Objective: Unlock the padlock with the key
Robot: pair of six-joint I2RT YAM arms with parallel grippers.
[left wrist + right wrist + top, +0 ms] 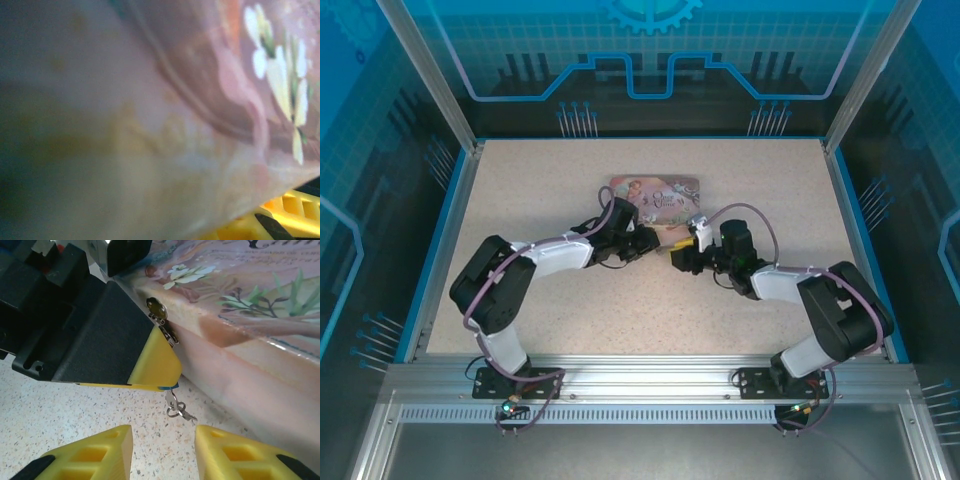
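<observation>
In the right wrist view, the left gripper's yellow-tipped finger (152, 360) presses on the padlock (171, 387), of which I see a thin blue edge under the tip. The key (174, 401) sticks out below it, and a small ring hangs from it just above the table. Bits of metal (162, 320), perhaps the shackle, show above the finger against the tin. My right gripper (164, 450) is open a short way in front of the key and touches nothing. From above, the left gripper (648, 243) and right gripper (677, 256) face each other with a small gap between their tips.
The flat pink illustrated tin (655, 192) lies just behind both grippers; its side wall (240, 375) runs close along the right of the key. In the left wrist view the tin (200, 100) is a close blur. Speckled table (530, 190) lies around.
</observation>
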